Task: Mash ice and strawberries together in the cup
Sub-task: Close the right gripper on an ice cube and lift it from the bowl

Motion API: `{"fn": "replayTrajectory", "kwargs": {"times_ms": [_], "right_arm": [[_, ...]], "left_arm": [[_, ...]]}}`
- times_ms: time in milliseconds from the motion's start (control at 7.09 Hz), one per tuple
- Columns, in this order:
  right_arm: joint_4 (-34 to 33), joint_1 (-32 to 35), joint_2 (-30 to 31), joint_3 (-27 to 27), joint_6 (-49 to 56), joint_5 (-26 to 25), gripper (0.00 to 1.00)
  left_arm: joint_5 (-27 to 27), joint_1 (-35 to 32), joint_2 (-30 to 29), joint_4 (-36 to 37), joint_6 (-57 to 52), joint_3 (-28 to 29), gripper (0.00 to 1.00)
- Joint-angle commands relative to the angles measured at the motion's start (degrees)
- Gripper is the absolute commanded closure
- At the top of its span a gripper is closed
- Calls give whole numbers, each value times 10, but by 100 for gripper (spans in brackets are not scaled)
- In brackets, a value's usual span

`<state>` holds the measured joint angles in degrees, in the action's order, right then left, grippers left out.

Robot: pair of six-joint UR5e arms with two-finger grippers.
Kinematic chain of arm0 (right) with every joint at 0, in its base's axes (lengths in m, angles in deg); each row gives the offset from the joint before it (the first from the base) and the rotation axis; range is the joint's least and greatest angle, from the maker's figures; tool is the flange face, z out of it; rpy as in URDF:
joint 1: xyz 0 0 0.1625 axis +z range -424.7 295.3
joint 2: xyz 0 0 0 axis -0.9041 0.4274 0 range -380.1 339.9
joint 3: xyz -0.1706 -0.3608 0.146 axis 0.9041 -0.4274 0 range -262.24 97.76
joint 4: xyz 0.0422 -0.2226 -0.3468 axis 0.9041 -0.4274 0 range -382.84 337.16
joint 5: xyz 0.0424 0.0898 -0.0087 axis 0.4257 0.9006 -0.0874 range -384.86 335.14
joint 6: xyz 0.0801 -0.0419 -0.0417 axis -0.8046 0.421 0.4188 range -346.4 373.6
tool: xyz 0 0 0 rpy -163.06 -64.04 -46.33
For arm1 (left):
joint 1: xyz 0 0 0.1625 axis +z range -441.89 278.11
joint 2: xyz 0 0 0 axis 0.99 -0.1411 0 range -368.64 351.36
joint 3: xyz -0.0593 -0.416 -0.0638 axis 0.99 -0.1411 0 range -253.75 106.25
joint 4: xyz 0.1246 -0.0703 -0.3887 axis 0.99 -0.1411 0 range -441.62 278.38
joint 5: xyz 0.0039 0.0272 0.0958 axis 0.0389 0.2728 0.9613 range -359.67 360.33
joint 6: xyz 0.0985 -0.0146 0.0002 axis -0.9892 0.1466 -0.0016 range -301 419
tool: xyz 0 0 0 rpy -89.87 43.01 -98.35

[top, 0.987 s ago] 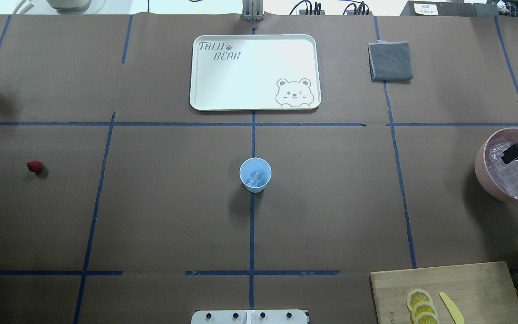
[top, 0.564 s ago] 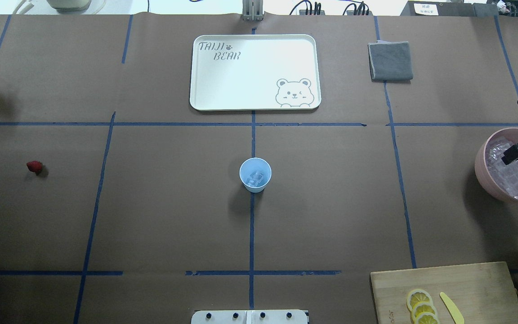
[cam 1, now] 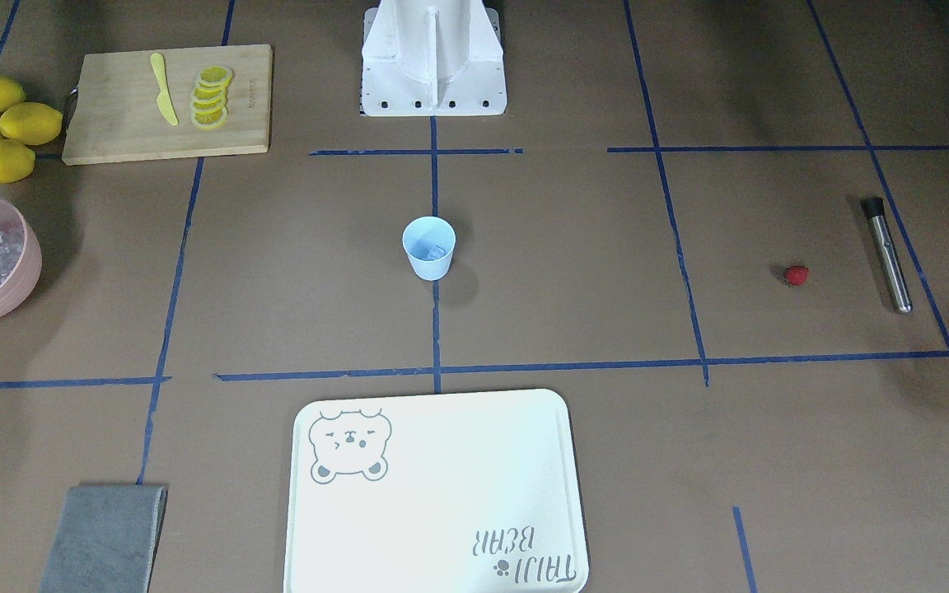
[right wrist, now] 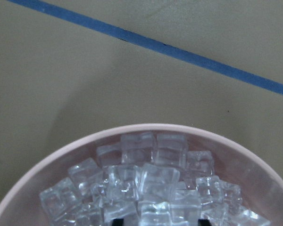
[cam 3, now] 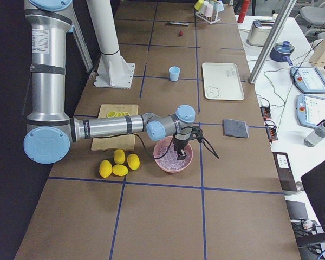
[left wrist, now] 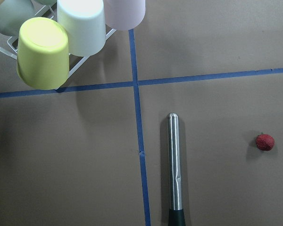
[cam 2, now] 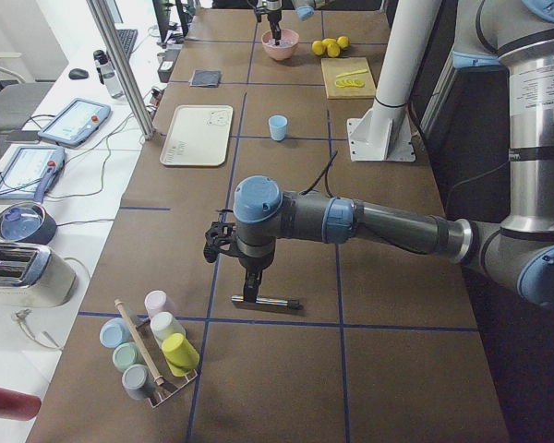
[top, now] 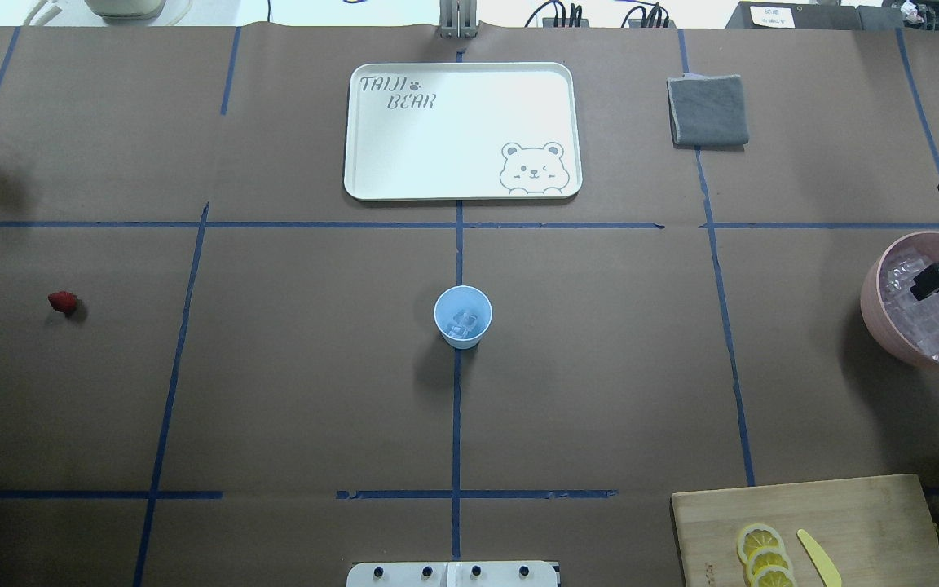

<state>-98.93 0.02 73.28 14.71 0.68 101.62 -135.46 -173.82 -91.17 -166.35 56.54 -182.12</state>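
Note:
The pale blue cup (top: 463,316) stands at the table's middle with a few clear ice cubes (top: 461,323) inside; it also shows in the front view (cam 1: 429,247). The strawberry (top: 63,302) lies alone at the far left, beside a steel muddler (left wrist: 173,162). My right gripper (top: 938,279) is down in the pink bowl (top: 873,303) of ice (right wrist: 151,174), its fingertips apart among the cubes. My left gripper (cam 2: 249,284) hovers over the muddler (cam 2: 268,302); it shows only in the left side view, so I cannot tell whether it is open.
A white bear tray (top: 461,130) and a grey cloth (top: 707,110) lie at the back. A cutting board (top: 861,514) with lemon slices (top: 763,554) and a yellow knife (top: 818,557) is front right, lemons (cam 1: 1,123) beside it. A rack of cups (left wrist: 61,42) stands far left.
My right gripper has shifted very slightly over the pink bowl. The cup, the strawberry and everything else have not moved.

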Motion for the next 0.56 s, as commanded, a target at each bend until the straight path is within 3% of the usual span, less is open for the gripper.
{"fn": "replayTrajectory", "kwargs": {"times_ms": [0, 141, 282, 423], "right_arm": [[0, 0, 0, 1, 0, 1, 40], [0, 0, 0, 3, 0, 1, 60], [0, 1, 1, 5, 0, 4, 89], [1, 1, 1, 6, 0, 10, 100]], "left_arm": [[0, 0, 0, 0, 0, 0, 0], [-1, 0, 0, 1, 0, 0, 0], [-1, 0, -1, 1, 0, 0, 0], [-1, 0, -2, 1, 0, 0, 0]]}}
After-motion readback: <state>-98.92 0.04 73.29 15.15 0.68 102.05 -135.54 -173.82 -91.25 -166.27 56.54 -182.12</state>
